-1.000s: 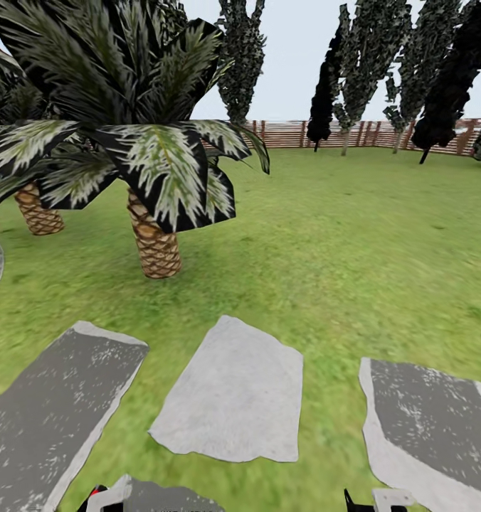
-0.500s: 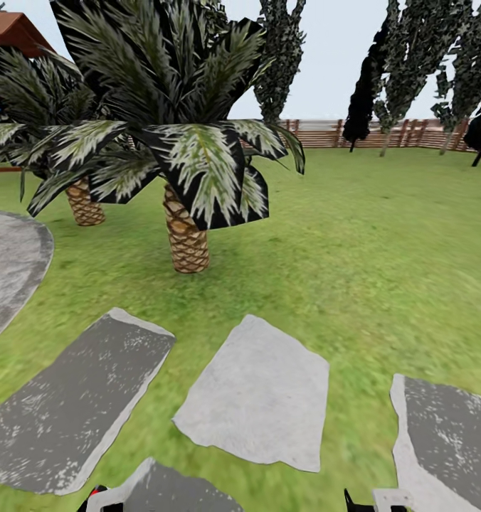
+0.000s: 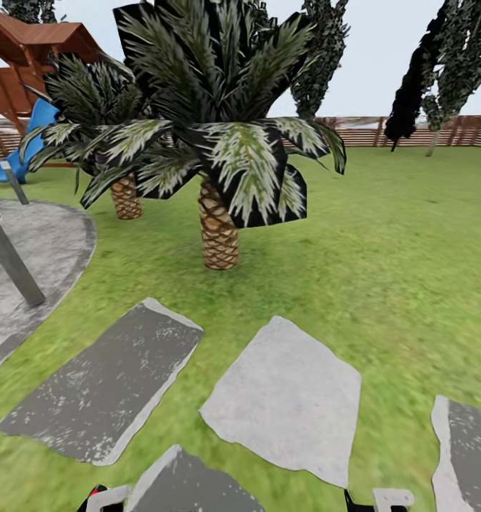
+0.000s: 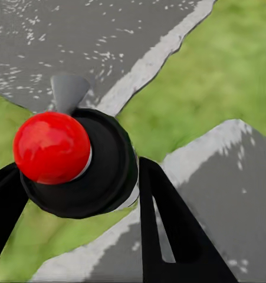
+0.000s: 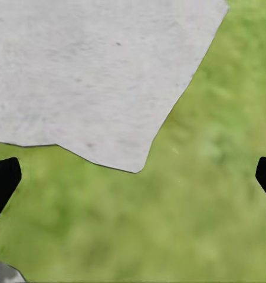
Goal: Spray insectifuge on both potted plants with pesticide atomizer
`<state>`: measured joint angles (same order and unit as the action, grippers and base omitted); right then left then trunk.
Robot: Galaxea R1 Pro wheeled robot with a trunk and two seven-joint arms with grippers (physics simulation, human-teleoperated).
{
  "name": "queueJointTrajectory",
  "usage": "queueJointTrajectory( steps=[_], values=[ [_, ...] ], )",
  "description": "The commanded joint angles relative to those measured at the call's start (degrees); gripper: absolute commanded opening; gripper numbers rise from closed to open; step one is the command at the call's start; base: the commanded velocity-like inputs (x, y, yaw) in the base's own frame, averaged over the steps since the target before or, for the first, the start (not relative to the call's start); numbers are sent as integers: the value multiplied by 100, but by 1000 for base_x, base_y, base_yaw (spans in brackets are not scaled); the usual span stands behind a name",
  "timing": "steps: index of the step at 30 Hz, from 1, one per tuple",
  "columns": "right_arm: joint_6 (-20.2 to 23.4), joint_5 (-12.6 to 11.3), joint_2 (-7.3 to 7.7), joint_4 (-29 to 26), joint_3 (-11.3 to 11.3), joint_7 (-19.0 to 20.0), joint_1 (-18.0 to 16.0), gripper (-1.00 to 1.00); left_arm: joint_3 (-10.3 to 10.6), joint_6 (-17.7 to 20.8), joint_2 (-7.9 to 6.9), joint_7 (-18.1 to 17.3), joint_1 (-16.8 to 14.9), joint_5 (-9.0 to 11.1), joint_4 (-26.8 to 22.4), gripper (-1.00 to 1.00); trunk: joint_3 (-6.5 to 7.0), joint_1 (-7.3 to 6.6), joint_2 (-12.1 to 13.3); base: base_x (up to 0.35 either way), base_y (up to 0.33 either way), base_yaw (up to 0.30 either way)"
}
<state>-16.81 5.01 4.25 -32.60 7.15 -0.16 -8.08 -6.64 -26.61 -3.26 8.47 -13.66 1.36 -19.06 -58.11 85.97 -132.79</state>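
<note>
Grey stepping stones on the lawn sit ahead of the robot, no potted plants around – it's probably travelling, so the right gripper hangs spread and empty, while the left gripper holds the atomizer.

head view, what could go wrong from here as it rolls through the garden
1. The palm stands close ahead with low fronds; driving straight on could brush an arm or the trunk against it.
2. A grey post leans over the patio at the left; a wide left swing might clip it.
3. No potted plants are in view, so the spraying cannot start yet and the search may drag on.
</note>
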Motion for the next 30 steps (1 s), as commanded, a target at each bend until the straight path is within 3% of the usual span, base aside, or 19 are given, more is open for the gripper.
queueJointTrajectory(
  steps=[1,30],
  values=[
    [-15,53,-3,0,23,-3,-1,100,5,-20,1,6,-5,13,8,-100,-5,-1,-2,0,245,279],
    [-15,53,-3,0,23,-2,-1,100,-4,-20,1,6,-5,13,8,-100,-5,-1,-2,33,302,279]
  ],
)
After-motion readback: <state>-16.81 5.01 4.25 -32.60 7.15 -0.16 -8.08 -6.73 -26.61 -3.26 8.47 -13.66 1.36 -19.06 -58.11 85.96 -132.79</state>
